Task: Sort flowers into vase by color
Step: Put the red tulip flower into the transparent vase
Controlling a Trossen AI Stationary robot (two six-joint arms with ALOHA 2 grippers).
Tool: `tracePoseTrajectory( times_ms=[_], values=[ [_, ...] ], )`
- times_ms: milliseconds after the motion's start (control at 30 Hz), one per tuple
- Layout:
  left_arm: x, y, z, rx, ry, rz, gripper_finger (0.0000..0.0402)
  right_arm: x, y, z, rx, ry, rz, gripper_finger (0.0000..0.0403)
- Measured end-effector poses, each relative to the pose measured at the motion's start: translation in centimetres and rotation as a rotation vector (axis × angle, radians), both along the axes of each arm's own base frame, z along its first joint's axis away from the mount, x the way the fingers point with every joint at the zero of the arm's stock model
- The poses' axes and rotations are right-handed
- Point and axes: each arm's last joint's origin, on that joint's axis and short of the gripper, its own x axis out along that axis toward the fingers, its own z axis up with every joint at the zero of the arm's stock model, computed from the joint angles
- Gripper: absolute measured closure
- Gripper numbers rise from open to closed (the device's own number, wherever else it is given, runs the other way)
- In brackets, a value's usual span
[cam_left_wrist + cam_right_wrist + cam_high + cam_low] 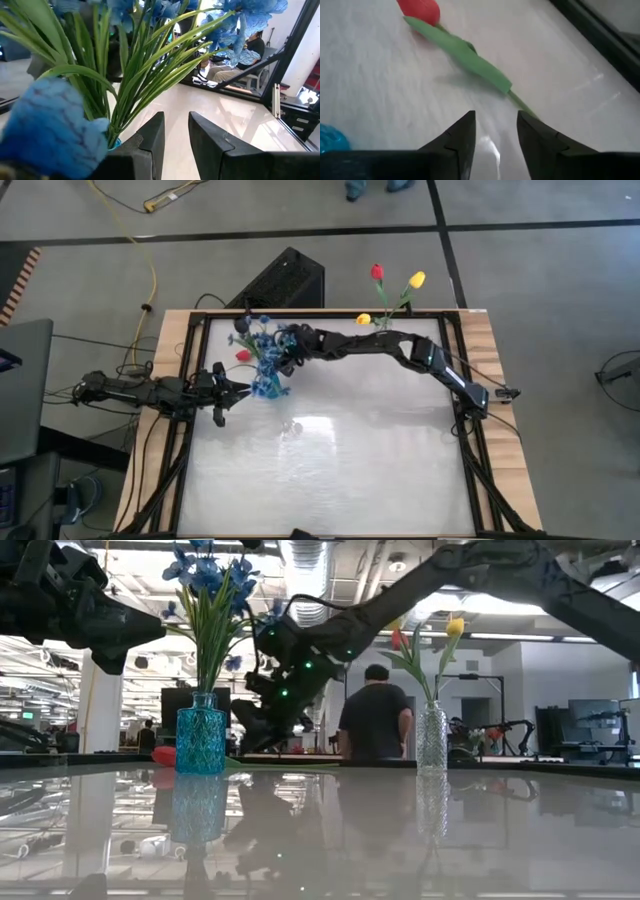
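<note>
My right pincer (495,131) hovers part-open and empty over the red tulip (422,9) lying on the counter (340,450); next I'd straddle its stem and close. Left pincer (176,131) waits empty, slightly parted, beside the blue vase (201,738).

The high view looks straight down on the whole table (330,450). The low view sits at tabletop height, facing level across it into the room. The left wrist view looks past its own fingers (150,145) — blue sprays (135,65) close ahead. The right wrist view looks steeply down, a red tulip (420,10) just beyond its fingers (462,142). High and low views share the blue vase (200,735) — and the clear vase (432,738).
</note>
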Motion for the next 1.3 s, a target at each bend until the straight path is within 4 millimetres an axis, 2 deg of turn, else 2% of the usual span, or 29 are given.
tracePoseTrajectory(
  times_ms=[167, 267, 467, 800, 1033, 1300],
  values=[
    [0.0, 0.0, 0.0, 0.0, 0.0, 0.0, 0.0326, 0.6, -0.1, 1.0, 0.045, 0.058, 0.02, 0.0193],
    [0.0, 0.0, 0.0, 0.0, 0.0, 0.001, 0.0326, 0.5, 0.0, 1.6, 0.078, 0.1, 0.003, 0.0182],
    [0.0, 0.0, 0.0, 0.0, 0.0, 0.0, 0.0326, -0.2, 0.1, 2.7, 0.104, 0.208, -0.024, 0.0188],
    [0.0, 0.0, 0.0, 0.0, 0.0, 0.001, 0.0326, -1.6, 0.0, 5.7, 0.132, 0.377, -0.048, 0.0204],
    [0.0, 0.0, 0.0, 0.0, 0.0, 0.0, 0.0326, -3.2, -2.2, 6.6, 0.125, 0.475, -0.035, 0.0205],
    [0.0, 0.0, 0.0, 0.0, 0.0, 0.0, 0.0326, -5.5, -6.6, 6.1, 0.132, 0.554, -0.007, 0.0205]
  ],
)
